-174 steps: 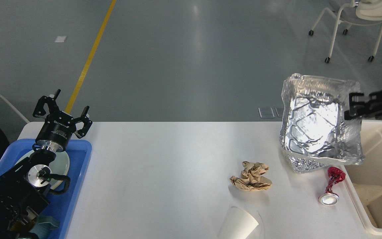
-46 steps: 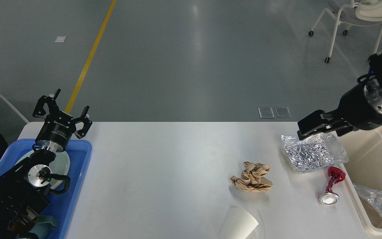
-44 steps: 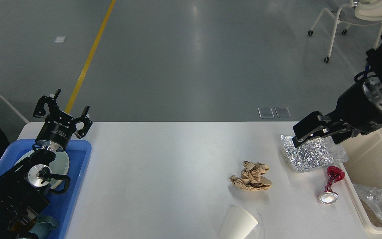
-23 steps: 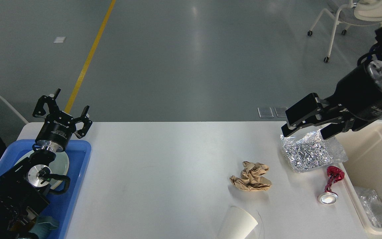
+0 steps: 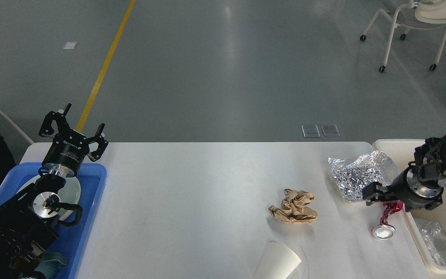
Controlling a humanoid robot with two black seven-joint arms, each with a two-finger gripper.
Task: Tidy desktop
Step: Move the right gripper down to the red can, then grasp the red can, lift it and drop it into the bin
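Observation:
The white desktop (image 5: 192, 201) carries a crumpled sheet of silver foil (image 5: 358, 172), a crushed red can (image 5: 386, 221) lying on its side, a ball of brown paper (image 5: 293, 207) and a tipped white paper cup (image 5: 279, 261) at the front edge. My right gripper (image 5: 374, 193) is low at the foil's near right corner, just above the can's red end. It is dark and its fingers cannot be told apart. My left gripper (image 5: 75, 130) is open and empty above the far corner of the blue tray (image 5: 91, 182).
A cream bin (image 5: 445, 217) stands against the desktop's right edge with crinkled clear wrap (image 5: 438, 242) inside. A pale plate (image 5: 72, 190) lies in the blue tray under my left arm. A wheeled chair (image 5: 412, 23) stands on the floor far right.
My right gripper has dropped from above the foil's far edge to its near right corner, by the red can. Earlier it held a foil tray above the foil sheet. The left arm has not moved.

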